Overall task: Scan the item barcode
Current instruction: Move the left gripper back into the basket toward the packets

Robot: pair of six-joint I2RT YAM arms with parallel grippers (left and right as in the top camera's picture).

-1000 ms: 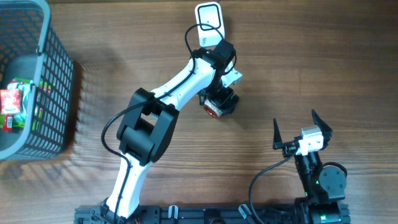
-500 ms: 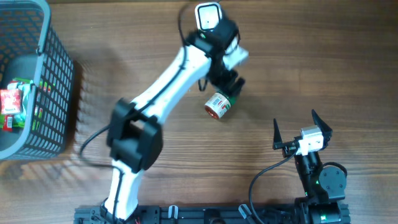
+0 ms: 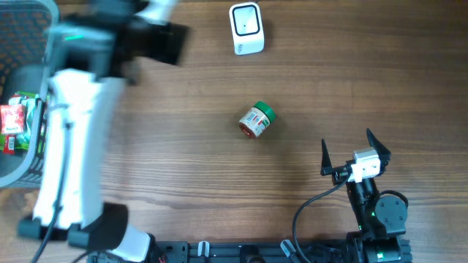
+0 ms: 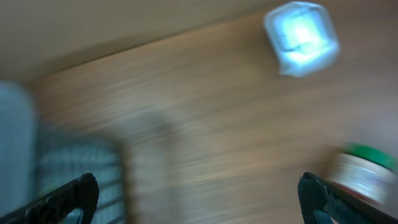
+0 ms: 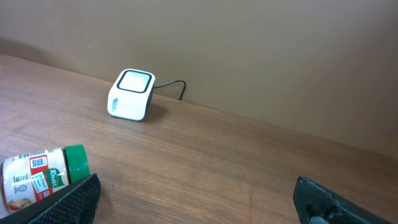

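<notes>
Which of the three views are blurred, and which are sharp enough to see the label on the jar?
Left wrist view: wholly smeared by motion blur, the scanner only a pale glowing blob, the jar a soft smudge. Overhead view: the left arm is streaked, everything else is sharp. Right wrist view: sharp and evenly lit, with the jar's label distinct.

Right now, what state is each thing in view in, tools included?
jar, lying on its side, capped, not held
scanner, upright, window facing up
basket, upright, packets inside
left tool, open, empty
right tool, open, empty
</notes>
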